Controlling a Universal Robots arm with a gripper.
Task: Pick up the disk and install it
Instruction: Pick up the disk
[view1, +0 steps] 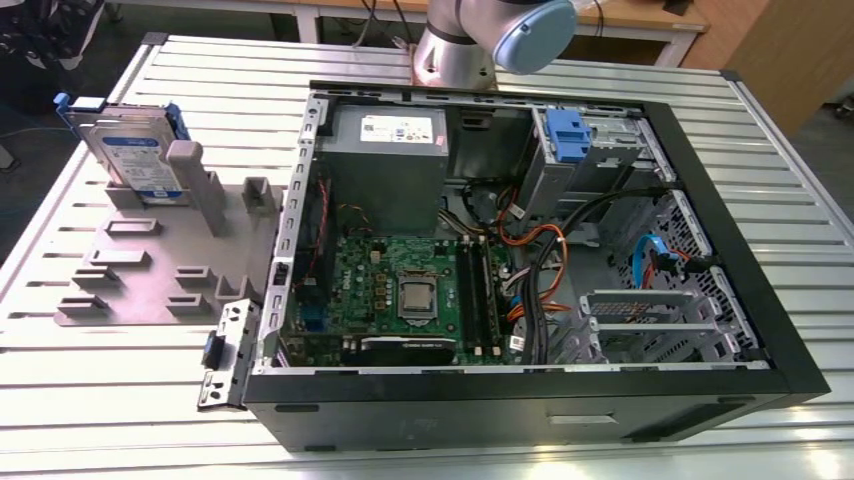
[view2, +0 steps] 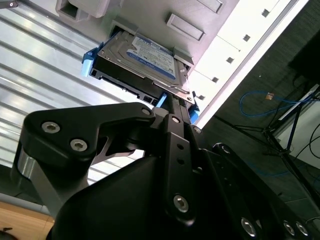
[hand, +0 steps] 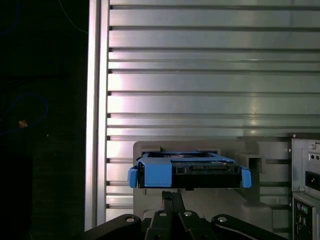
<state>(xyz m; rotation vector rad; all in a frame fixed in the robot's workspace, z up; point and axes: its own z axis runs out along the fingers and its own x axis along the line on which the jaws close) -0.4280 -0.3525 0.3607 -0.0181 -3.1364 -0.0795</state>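
The disk (view1: 134, 155), silver-grey with a blue-and-white label and a blue bracket, stands on edge in a slot of the grey holder (view1: 147, 260) at the exterior view's left. Both wrist views show it close up, the disk (view2: 142, 57) label side up in one and the disk (hand: 187, 170) edge-on in the other. My gripper (hand: 173, 196) points toward it with its fingers pressed together and nothing between them. In the second wrist view the gripper (view2: 172, 102) tip overlaps the disk's near edge, apart from it.
An open computer case (view1: 747, 250) lies on the slatted metal table (view1: 107, 400), with a motherboard, cables, a grey power-supply box (view1: 387, 150) and a drive bay holding a blue clip (view1: 567, 135). The arm's base (view1: 454, 55) rises behind the case.
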